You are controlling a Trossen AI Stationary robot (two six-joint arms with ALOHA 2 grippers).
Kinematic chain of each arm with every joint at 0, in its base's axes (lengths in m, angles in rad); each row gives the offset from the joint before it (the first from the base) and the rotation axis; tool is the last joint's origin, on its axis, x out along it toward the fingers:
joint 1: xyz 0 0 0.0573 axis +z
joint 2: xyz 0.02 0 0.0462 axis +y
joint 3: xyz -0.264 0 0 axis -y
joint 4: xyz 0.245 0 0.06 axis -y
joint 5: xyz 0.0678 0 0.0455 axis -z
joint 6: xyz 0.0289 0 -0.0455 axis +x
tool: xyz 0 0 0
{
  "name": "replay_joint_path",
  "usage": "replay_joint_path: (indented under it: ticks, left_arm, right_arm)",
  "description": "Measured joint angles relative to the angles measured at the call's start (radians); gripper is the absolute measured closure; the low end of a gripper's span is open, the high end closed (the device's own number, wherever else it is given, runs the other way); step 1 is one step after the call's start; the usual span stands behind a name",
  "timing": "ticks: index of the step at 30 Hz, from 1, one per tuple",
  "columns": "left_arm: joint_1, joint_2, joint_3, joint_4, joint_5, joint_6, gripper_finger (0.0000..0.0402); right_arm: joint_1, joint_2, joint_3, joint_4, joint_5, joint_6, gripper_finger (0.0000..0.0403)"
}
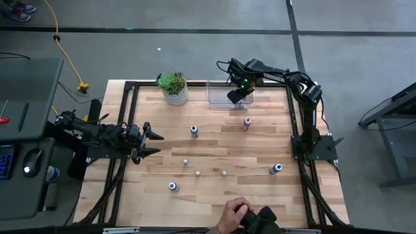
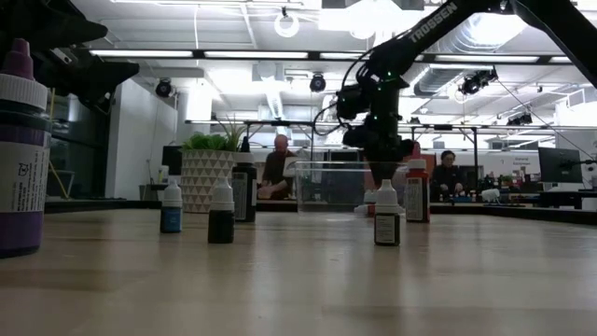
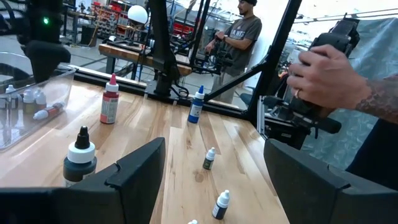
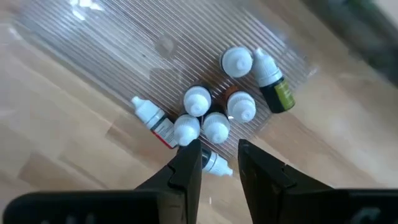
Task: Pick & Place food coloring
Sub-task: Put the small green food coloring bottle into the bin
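Note:
Food coloring bottles stand scattered upright on the wooden table: a dark-topped one [image 1: 194, 130], a red-topped one [image 1: 246, 122], blue-topped ones [image 1: 276, 168] [image 1: 172, 186] and tiny pale ones [image 1: 185, 161] [image 1: 223, 173]. Several more lie and stand in the clear bin [image 1: 216, 97] [image 4: 211, 118]. My right gripper [image 1: 235, 97] [image 4: 219, 155] hangs over the bin pointing down, fingers a little apart; a tiny bottle [image 4: 216, 163] lies on the bin floor under the gap. My left gripper [image 1: 156, 143] [image 3: 213, 146] waits wide open near the table's left edge.
A potted plant [image 1: 173, 86] stands left of the bin near the far edge. A person's hand [image 1: 235, 213] [image 3: 326, 78] holds a dark device at the table's near edge. People sit in the room beyond the table. Bare wood lies between the scattered bottles.

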Motion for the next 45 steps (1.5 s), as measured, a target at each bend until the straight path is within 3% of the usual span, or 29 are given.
replay_joint_path:
  ticks: [7, 16, 23, 29, 36, 45]
  left_arm:
    - [0.000, 0.000, 0.000, 0.000, 0.000, 0.000, 0.0130]
    - [0.000, 0.000, 0.000, 0.000, 0.000, 0.000, 0.0130]
    - [0.000, 0.000, 0.000, 0.000, 0.000, 0.000, 0.0130]
    - [0.000, 0.000, 0.000, 0.000, 0.000, 0.000, 0.0130]
    - [0.000, 0.000, 0.000, 0.000, 0.000, 0.000, 0.0130]
    - [0.000, 0.000, 0.000, 0.000, 0.000, 0.000, 0.0130]
  right_arm:
    - [0.011, -0.001, 0.144, -0.113, 0.031, -0.089, 0.0304]
    - [0.088, -0.001, 0.431, -0.250, 0.106, -0.308, 0.0304]
    - [0.218, -0.001, 0.596, -0.212, 0.113, -0.586, 0.0304]
    - [0.340, -0.002, 0.625, -0.090, 0.105, -0.732, 0.0304]
    - [0.454, -0.002, 0.617, -0.023, 0.085, -0.708, 0.0304]
    - [0.597, -0.002, 0.616, -0.029, -0.006, -0.507, 0.0304]
